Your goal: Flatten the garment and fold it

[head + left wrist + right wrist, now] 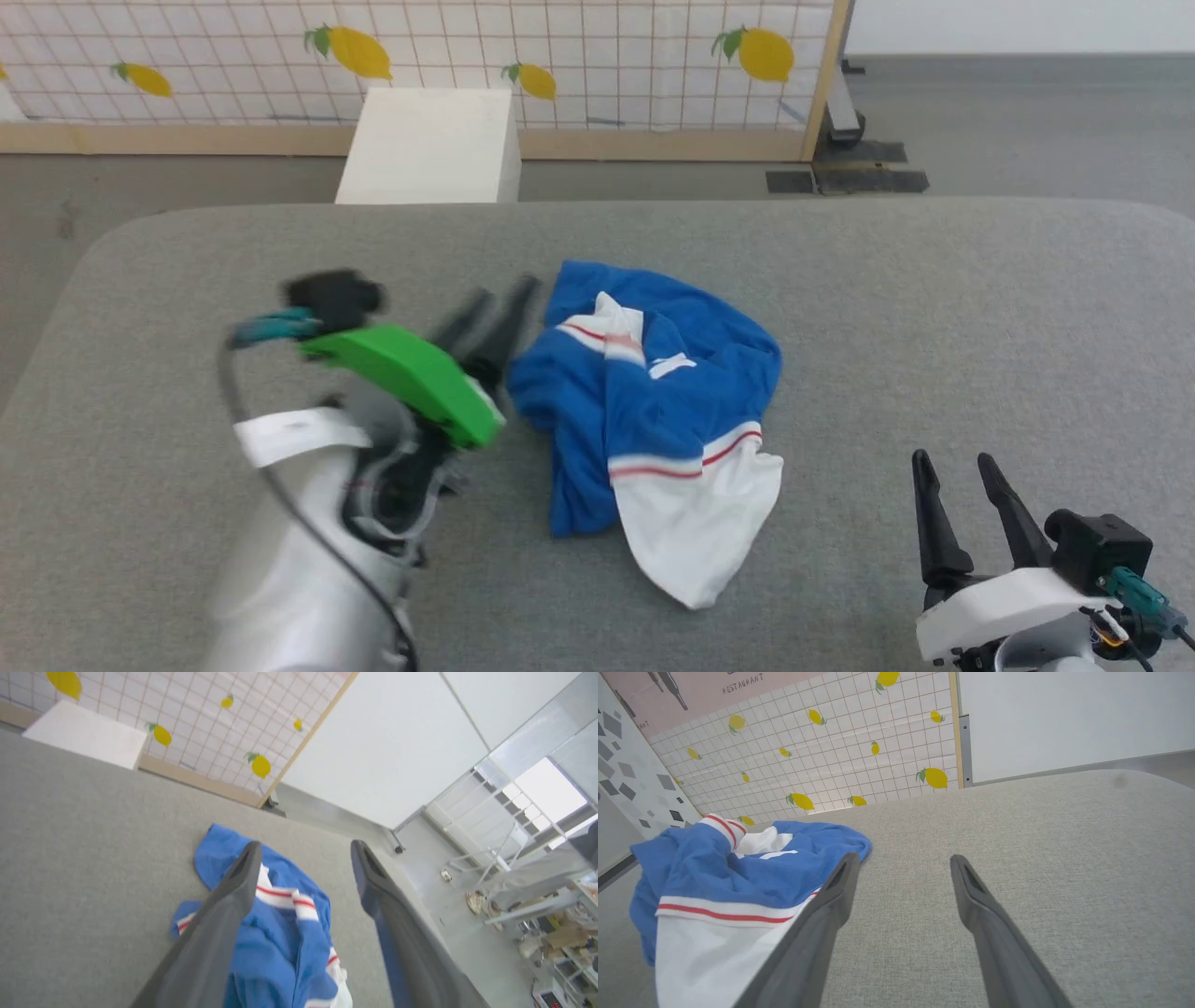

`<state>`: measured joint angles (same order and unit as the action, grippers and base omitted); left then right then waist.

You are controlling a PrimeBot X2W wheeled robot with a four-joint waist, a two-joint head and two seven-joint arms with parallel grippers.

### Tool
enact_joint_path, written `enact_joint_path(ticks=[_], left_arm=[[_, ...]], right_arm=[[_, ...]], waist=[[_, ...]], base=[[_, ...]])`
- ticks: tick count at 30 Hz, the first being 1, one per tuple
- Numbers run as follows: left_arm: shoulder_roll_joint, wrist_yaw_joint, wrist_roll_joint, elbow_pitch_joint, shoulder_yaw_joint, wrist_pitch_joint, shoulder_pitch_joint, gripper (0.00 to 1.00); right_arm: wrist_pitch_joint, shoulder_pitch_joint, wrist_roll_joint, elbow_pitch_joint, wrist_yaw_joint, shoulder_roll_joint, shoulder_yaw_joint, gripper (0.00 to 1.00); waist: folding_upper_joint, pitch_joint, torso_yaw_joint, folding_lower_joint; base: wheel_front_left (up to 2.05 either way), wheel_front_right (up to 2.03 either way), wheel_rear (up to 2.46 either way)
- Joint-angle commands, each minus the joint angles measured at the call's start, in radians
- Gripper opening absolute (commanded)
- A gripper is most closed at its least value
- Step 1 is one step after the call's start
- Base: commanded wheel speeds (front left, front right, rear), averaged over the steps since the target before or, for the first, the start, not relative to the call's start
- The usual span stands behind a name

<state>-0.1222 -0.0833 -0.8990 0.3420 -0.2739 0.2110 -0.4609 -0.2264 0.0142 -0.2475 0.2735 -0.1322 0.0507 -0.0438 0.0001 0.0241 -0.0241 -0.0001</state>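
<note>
the garment (653,411) lies in a crumpled heap in the middle of the grey table (934,308), so it needs pulling flat first. the left gripper (509,291) is just beside its left edge, fingers apart and holding nothing. the right gripper (954,459) rests open, off to the heap's right. the head view blurs the left fingers, but the left wrist view shows the wide gap between them.

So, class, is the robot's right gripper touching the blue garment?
Apart. The head view shows a plain strip of bare grey table between the right gripper and the white sleeve of the garment.
</note>
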Motion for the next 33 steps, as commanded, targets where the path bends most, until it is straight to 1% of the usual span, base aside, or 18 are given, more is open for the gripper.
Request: enact_joint_path(ticks=[1, 2, 4, 7, 10, 13, 16, 19, 20, 22, 26, 27, 29, 33], left_arm=[[-0.034, 0.008, 0.028, -0.026, 0.025, -0.057, 0.0, 1.0], [-0.052, 0.012, 0.048, -0.04, 0.036, -0.091, 0.01, 1.0], [-0.103, 0.032, 0.129, -0.064, 0.057, -0.196, 0.037, 1.0], [-0.173, 0.069, 0.271, -0.077, 0.059, -0.36, 0.117, 1.0], [-0.194, 0.099, 0.346, -0.08, 0.058, -0.44, 0.191, 1.0], [-0.183, 0.125, 0.398, -0.102, 0.07, -0.468, 0.277, 1.0], [-0.161, 0.137, 0.432, -0.141, 0.089, -0.472, 0.338, 1.0], [-0.143, 0.142, 0.466, -0.189, 0.118, -0.472, 0.373, 1.0], [-0.137, 0.142, 0.479, -0.202, 0.127, -0.472, 0.382, 1.0], [-0.13, 0.137, 0.497, -0.216, 0.132, -0.472, 0.39, 1.0], [-0.114, 0.117, 0.516, -0.225, 0.145, -0.473, 0.372, 1.0], [-0.105, 0.106, 0.523, -0.22, 0.148, -0.473, 0.359, 1.0], [-0.092, 0.094, 0.527, -0.214, 0.154, -0.473, 0.343, 1.0], [-0.07, 0.075, 0.541, -0.204, 0.168, -0.473, 0.322, 1.0]], right_arm=[[-0.005, -0.015, -0.005, 0.001, 0.002, -0.001, 0.002, 1.0], [-0.003, -0.016, -0.005, 0.001, 0.002, -0.001, 0.004, 1.0], [0.0, -0.019, -0.006, 0.002, 0.002, -0.001, 0.007, 1.0], [0.019, -0.022, -0.008, 0.003, 0.002, -0.001, 0.017, 1.0], [0.053, -0.025, -0.005, 0.007, 0.002, -0.001, 0.02, 1.0], [0.103, -0.029, -0.01, 0.01, 0.002, -0.001, 0.017, 1.0], [0.171, -0.013, -0.016, 0.008, 0.002, -0.001, 0.014, 1.0], [0.278, 0.043, -0.013, 0.005, 0.002, -0.001, 0.03, 1.0], [0.338, 0.072, -0.009, 0.012, 0.002, -0.001, 0.04, 1.0], [0.463, 0.133, 0.012, 0.032, 0.002, -0.001, 0.064, 1.0], [0.691, 0.26, 0.094, 0.082, 0.002, -0.001, 0.125, 1.0], [0.782, 0.307, 0.141, 0.115, 0.002, -0.001, 0.163, 1.0], [0.842, 0.336, 0.168, 0.147, 0.002, -0.001, 0.191, 1.0], [0.909, 0.362, 0.186, 0.214, 0.002, -0.001, 0.222, 1.0]], waist=[[-0.0001, -0.022, 0.021, 0.0001], [-0.0001, -0.026, 0.024, 0.0001], [-0.0001, -0.035, 0.028, 0.0001], [-0.0001, -0.045, 0.028, 0.0001], [-0.0001, -0.05, 0.029, 0.0001], [-0.0001, -0.047, 0.032, 0.0001], [-0.0001, -0.035, 0.037, 0.0001], [-0.0001, -0.012, 0.041, 0.0001], [-0.0001, -0.004, 0.043, 0.0001], [-0.0001, 0.015, 0.048, 0.0001], [-0.0001, 0.062, 0.07, 0.0001], [-0.0001, 0.085, 0.083, 0.0001], [-0.0001, 0.105, 0.099, 0.0001], [-0.0001, 0.134, 0.123, 0.0001]], base=[[0.0, 0.0, 0.0], [0.0, 0.0, 0.0], [0.0, 0.0, 0.0], [0.0, 0.0, 0.0], [0.0, 0.0, 0.0], [0.0, 0.0, 0.0], [0.0, 0.0, 0.0], [0.0, 0.0, 0.0], [0.0, 0.0, 0.0], [0.0, 0.0, 0.0], [0.0, 0.0, 0.0], [0.0, 0.0, 0.0], [0.0, 0.0, 0.0], [0.0, 0.0, 0.0]])
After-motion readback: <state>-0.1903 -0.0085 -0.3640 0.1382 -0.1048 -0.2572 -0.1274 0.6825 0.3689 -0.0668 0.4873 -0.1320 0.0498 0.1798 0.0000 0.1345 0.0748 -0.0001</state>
